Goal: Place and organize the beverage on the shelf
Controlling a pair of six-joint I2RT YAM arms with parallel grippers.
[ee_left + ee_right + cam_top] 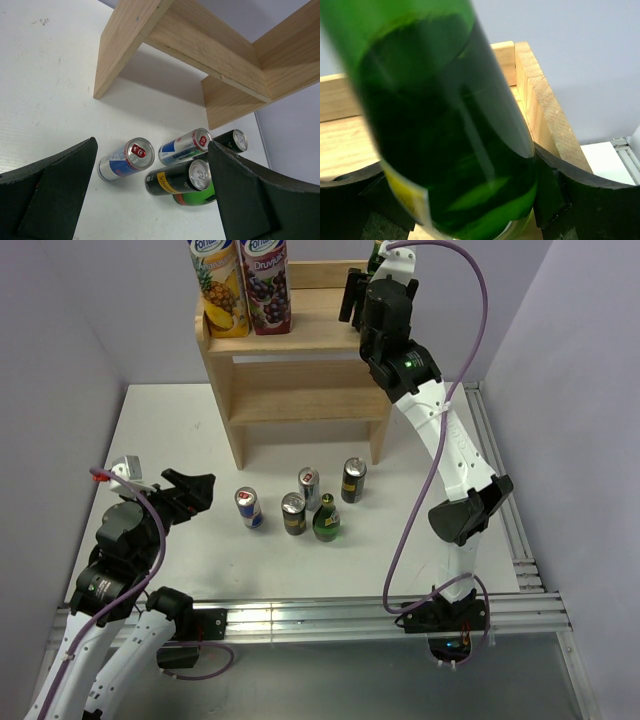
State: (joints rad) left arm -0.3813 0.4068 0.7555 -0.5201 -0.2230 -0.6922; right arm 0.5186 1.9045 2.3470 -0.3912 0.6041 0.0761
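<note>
Both arms were built from white link shells joined by black motor housings. The right arm (445,435), at the right of the overhead frame, showed a small green light (409,364) on its black upper joint, a black elbow block (470,508) and a black base (447,615) near the bottom. A purple cable (428,478) looped along its length. The left arm (110,575), at the lower left, carried a matching purple lead (163,530) with a red tip and a grey wrist camera (127,468). The left fingers (50,195) and right fingers (590,200) were broad, curved, matte black wedges.
</note>
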